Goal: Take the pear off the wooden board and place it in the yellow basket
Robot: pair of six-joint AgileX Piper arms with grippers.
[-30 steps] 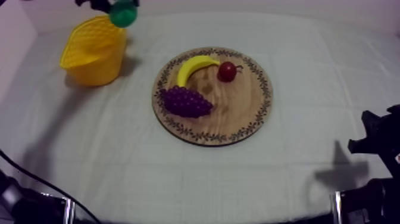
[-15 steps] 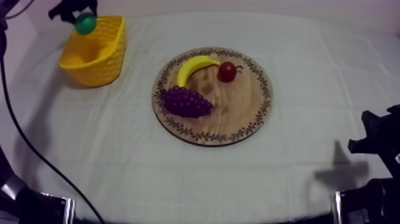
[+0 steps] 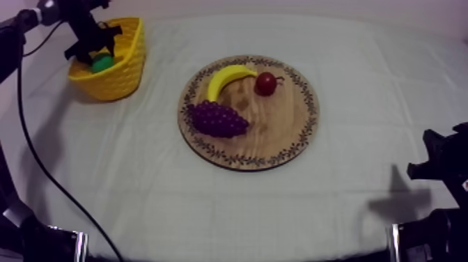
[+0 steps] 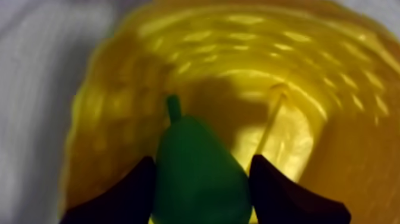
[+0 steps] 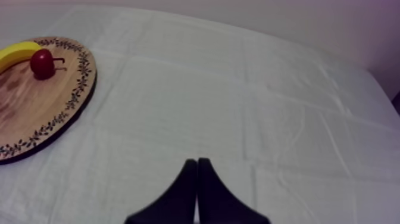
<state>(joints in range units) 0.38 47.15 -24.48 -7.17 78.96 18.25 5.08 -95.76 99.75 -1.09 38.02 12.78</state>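
The left claw [image 4: 201, 164] is gripping the pear [image 4: 199, 182] low inside the yellow basket [image 3: 124, 78]. It is best letting go gently, then rising straight clear of the rim. The right claw [image 5: 197, 162] is lying pinched together.

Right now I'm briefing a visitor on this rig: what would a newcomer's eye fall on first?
The left gripper, shut on the green pear, down inside the yellow basket at the far left. Next, the board in the middle, with the banana, small red fruit and grapes on it. The right gripper rests shut over bare cloth.
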